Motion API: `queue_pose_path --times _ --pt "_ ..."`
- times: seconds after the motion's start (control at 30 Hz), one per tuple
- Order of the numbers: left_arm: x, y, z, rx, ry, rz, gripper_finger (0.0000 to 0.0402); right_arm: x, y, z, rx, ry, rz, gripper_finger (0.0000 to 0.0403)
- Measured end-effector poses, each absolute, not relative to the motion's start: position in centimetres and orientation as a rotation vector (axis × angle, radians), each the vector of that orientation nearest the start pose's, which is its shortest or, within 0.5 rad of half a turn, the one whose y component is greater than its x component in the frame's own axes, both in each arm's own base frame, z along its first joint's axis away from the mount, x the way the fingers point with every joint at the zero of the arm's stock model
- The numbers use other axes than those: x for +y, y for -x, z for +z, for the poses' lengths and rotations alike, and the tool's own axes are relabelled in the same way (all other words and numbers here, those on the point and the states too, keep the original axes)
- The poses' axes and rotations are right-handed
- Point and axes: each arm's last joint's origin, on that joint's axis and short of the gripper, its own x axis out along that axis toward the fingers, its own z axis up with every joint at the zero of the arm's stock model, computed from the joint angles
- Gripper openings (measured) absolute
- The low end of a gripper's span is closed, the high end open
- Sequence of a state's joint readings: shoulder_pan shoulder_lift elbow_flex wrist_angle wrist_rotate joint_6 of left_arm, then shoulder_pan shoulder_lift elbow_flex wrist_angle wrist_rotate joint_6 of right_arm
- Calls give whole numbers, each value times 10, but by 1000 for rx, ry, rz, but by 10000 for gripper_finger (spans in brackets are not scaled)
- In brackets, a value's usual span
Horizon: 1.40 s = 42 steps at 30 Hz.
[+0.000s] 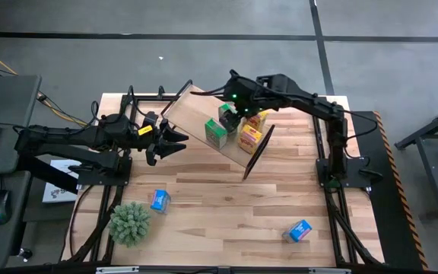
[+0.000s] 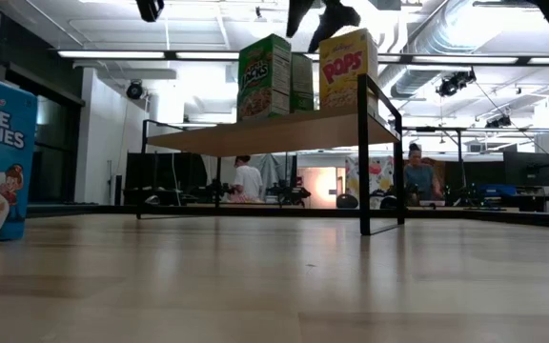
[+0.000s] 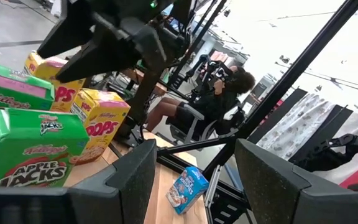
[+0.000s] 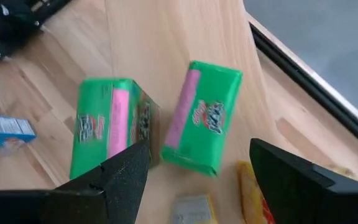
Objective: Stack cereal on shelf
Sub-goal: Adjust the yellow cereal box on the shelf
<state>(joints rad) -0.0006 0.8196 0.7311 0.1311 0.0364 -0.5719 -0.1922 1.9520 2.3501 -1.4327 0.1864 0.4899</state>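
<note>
Four cereal boxes already stand on the shelf (image 1: 204, 122), two green and two yellow. The right hand (image 1: 231, 116) hovers over the far green box (image 4: 202, 116), fingers apart and empty, so this looks like the moment after a placement. Next it should lift clear and fetch a blue box (image 1: 300, 230) lying on the surface (image 1: 226, 205). The left hand (image 1: 175, 141) waits left of the shelf, fingers apart.

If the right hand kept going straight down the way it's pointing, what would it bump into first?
Probably the green cereal box on the shelf. The right hand is open, pointing down with that box between its fingers, a second green box beside it. How far above it hangs is hard to tell.
</note>
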Motion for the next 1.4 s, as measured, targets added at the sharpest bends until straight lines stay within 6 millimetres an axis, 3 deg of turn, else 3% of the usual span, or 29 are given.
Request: queue_pose_path --times 0.33,0.53,0.77,0.83,0.93,1.1,1.4 --pt "0 -186 339 -39 571 -22 211 -47 -317 449 938 -278 -627 266" --pt "1 -186 339 -49 566 12 211 -45 -289 456 925 -260 -673 196" --pt "1 -186 339 -52 572 17 211 -65 -244 424 935 -351 -791 34" --pt "1 -186 339 -51 572 18 211 -75 -233 412 874 -418 -821 10" --pt "1 -186 339 -53 572 25 211 -97 -223 392 786 -553 -789 16" --pt "1 -186 339 -57 573 36 211 -131 -225 354 743 -720 -704 4" --pt "1 -186 339 -56 575 35 211 -170 -228 332 755 -801 -563 1"
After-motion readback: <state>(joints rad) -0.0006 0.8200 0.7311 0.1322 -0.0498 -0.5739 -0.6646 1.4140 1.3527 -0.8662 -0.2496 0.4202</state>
